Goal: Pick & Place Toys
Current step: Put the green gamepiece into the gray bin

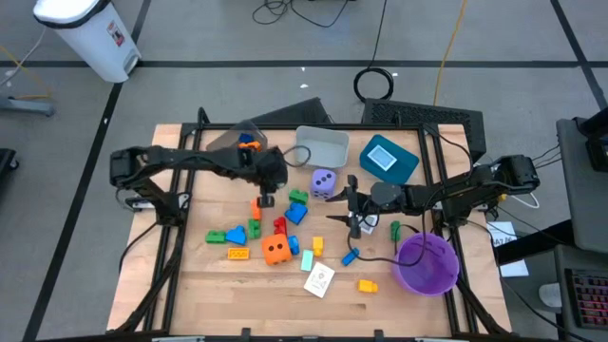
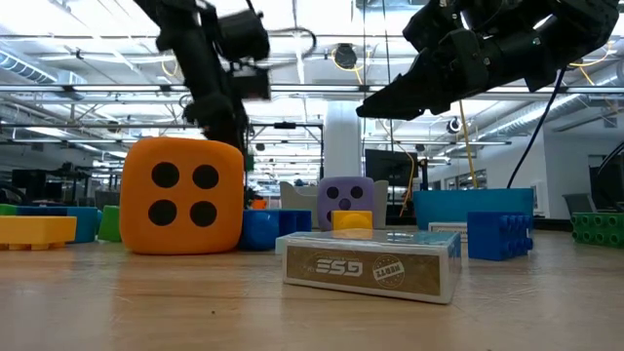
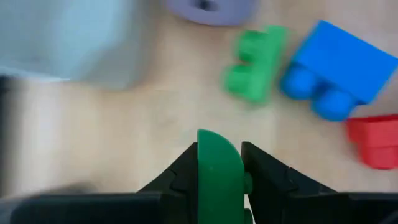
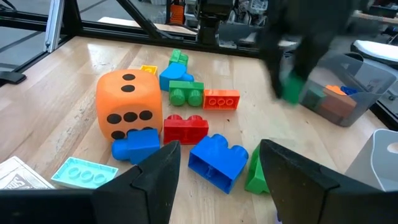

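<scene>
While the overhead camera only shows my left hand [image 1: 267,199] hanging over the wooden table [image 1: 190,285] between the grey bin [image 1: 323,144] and the heap of toys, my left wrist camera shows its fingers pinching a green block [image 3: 217,171] between them, above bare wood near a green brick [image 3: 254,62] and a blue brick [image 3: 339,68]. My right hand [image 4: 214,165] sits spread, holding nothing, well above the table just right of the purple die [image 1: 324,182]; its wrist camera looks across a blue brick, a red brick [image 4: 185,129], an orange brick [image 4: 221,99] and the orange die [image 4: 127,102], and catches my other arm with the green block in front of the bin that holds orange and brown pieces. From table height, the orange die [image 2: 182,195] looms large beside a card box [image 2: 372,265] lying flat, with the purple die [image 2: 346,200] behind it. The overhead camera alone shows the purple bowl [image 1: 427,263] to the right.
</scene>
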`<act>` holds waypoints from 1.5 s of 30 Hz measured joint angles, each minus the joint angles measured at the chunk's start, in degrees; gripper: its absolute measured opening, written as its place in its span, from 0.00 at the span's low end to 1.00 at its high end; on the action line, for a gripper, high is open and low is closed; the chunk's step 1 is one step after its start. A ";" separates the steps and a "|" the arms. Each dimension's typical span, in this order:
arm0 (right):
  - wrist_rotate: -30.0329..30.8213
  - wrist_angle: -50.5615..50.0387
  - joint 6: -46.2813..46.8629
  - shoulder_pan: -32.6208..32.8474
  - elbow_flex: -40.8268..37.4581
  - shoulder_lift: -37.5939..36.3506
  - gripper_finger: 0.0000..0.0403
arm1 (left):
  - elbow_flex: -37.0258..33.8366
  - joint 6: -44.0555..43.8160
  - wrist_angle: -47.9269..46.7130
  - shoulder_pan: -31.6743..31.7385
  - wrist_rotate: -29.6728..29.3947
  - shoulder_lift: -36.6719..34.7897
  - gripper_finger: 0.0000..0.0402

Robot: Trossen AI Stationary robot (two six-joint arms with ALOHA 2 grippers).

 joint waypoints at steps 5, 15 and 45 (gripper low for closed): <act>0.00 -0.03 0.10 0.01 -0.01 0.00 0.53 | 2.48 0.39 -5.31 4.49 -7.66 -4.36 0.28; 0.00 0.02 0.11 0.01 -0.02 0.00 0.53 | 2.46 -0.20 -5.46 23.48 -3.55 -3.98 0.25; 0.07 -0.42 0.08 0.00 -0.02 0.00 0.53 | 2.37 1.11 0.10 30.10 9.51 5.55 0.56</act>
